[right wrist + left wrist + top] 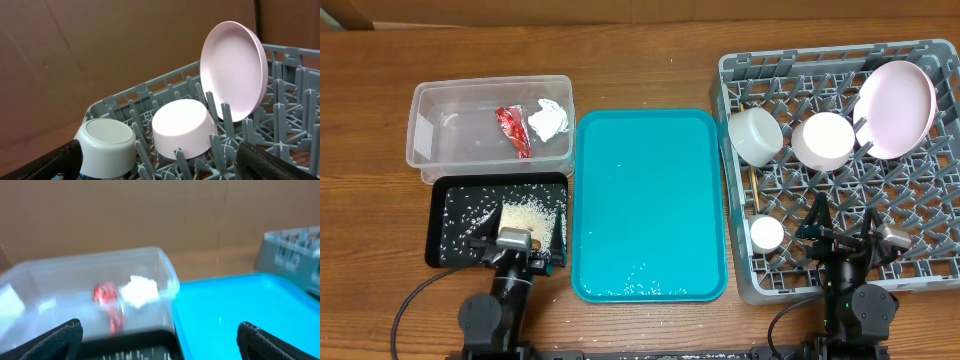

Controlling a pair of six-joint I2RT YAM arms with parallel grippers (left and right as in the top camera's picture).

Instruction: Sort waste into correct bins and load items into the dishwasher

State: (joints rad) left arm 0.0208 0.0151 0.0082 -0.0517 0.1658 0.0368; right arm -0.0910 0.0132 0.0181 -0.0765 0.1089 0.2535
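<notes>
The dish rack (790, 58), right of the teal tray (650, 200), lies under the right gripper (160, 150), which is spread wide and empty. The rack holds a plate (897, 108), pink bowl (823, 140), white bowl (755, 135), cup (767, 234) and chopsticks (754, 188). Left of the teal tray, the left gripper (160, 329), also wide, hangs over the black tray (435, 225) of rice (532, 215). The clear tub (420, 140) holds a wrapper (512, 130) and napkin (548, 120).

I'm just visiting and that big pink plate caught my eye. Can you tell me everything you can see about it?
The plate is large, round and pale pink, smooth and matte, plastic by its look, with a shallow raised rim. It looks clean and whole. It stands on edge, tilted, propped between upright pegs in the far right part of the grey dish rack. An upturned pinkish bowl sits right beside it; whether they touch is unclear.
</notes>
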